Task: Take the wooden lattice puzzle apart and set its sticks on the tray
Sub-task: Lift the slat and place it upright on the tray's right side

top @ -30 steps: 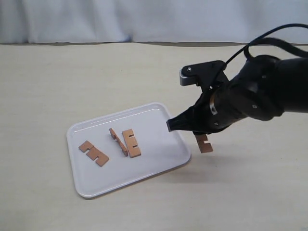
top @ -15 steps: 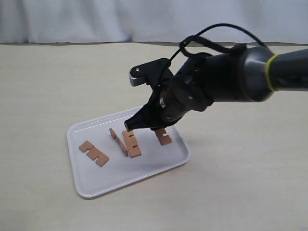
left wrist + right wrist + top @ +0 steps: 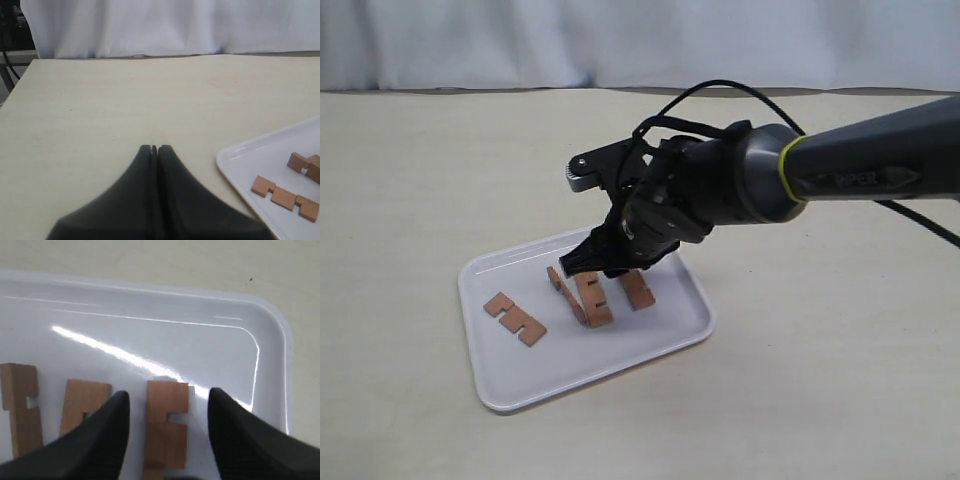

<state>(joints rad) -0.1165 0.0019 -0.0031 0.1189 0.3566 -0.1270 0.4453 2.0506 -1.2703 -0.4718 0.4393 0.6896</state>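
Observation:
The white tray (image 3: 692, 330) holds several reddish-brown notched sticks and no assembled lattice puzzle shows. One stick (image 3: 515, 318) lies apart at the left. Two more (image 3: 592, 297) sit mid-tray, one of them (image 3: 563, 290) on its edge. My right gripper (image 3: 605, 268) hovers low over the tray, open, straddling another stick (image 3: 167, 425) that lies flat between its fingers (image 3: 117, 412), just released. In the left wrist view my left gripper (image 3: 154, 147) is shut on nothing, over bare table beside the tray (image 3: 235, 156). The left gripper does not appear in the exterior view.
Beige tabletop (image 3: 820, 400) surrounds the tray. A white curtain (image 3: 620, 40) hangs along the far edge. The right arm's black cable (image 3: 720, 88) loops above the wrist. The tray's corner rim (image 3: 282, 340) lies just beyond the right fingers.
The right gripper carried a stick leftward from beyond the tray's right edge to over the tray, then opened. That stick now lies on the tray beside the middle ones.

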